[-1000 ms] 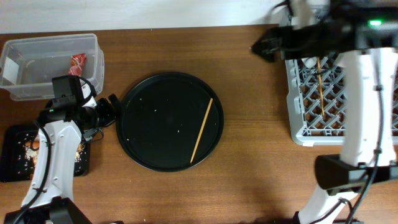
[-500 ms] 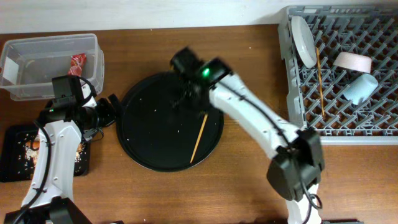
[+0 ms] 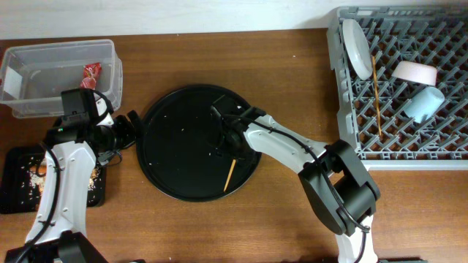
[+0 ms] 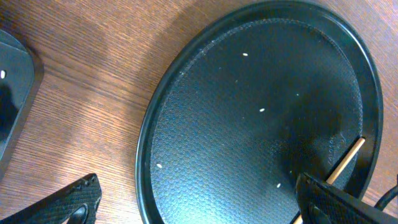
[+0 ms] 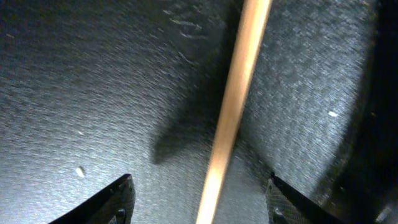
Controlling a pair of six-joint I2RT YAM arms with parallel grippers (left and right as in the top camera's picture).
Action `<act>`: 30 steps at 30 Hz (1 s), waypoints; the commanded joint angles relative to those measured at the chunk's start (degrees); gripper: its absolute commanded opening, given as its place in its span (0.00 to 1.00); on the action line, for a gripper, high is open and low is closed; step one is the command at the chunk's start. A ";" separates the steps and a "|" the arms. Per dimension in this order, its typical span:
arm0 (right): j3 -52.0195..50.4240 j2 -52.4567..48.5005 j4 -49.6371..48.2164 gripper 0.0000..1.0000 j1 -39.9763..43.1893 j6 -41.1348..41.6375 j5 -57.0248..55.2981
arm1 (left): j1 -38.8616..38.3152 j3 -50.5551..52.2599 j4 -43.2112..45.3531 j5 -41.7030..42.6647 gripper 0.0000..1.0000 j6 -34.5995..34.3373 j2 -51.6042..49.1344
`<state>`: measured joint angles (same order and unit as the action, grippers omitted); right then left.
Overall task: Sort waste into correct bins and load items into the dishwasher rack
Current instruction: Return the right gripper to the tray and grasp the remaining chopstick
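Right wrist: chopstick [image 5: 235, 102] within right end effector [image 5: 203, 200]

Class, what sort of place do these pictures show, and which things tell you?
Probably a dish-clearing test bench: a grey dishwasher rack and a clear waste tub sit on a wooden table.

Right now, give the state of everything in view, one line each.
left gripper, open, empty.
right gripper, open, astride tray chopstick.
tray chopstick, flat on round black tray.
rack chopstick, in dishwasher rack.
plate, on edge in rack.
bowl, tilted in rack.
cup, on its side.
clear tub, holds red wrapper.
flat black tray, holds food scraps.
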<state>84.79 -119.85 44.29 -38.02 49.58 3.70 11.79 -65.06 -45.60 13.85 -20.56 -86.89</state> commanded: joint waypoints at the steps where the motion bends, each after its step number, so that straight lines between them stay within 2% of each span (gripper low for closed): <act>1: -0.39 0.15 -0.83 0.64 0.15 1.36 -0.92 | -0.13 0.04 0.09 -0.17 0.99 0.90 -0.20; 8: -0.39 -0.15 -0.42 0.53 0.15 3.45 -3.41 | -0.13 0.04 0.09 -0.17 0.99 0.90 -0.20; 22: -0.37 -3.26 -0.20 0.51 0.04 3.91 -5.77 | -0.13 0.04 0.09 -0.17 0.99 0.90 -0.20; 24: -0.37 -3.26 -0.20 0.46 0.04 3.89 -5.97 | -0.13 0.04 0.09 -0.17 0.99 0.90 -0.20; 25: -0.37 -3.26 -0.17 0.40 0.04 3.89 -5.97 | -0.13 0.04 0.09 -0.17 0.99 0.90 -0.20; 30: -0.35 -3.26 -0.17 0.34 0.04 3.87 -7.34 | -0.13 0.04 0.09 -0.17 0.99 0.90 -0.20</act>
<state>84.86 -120.51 44.64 -38.02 52.99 -1.69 11.79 -65.06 -45.63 13.85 -20.56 -86.89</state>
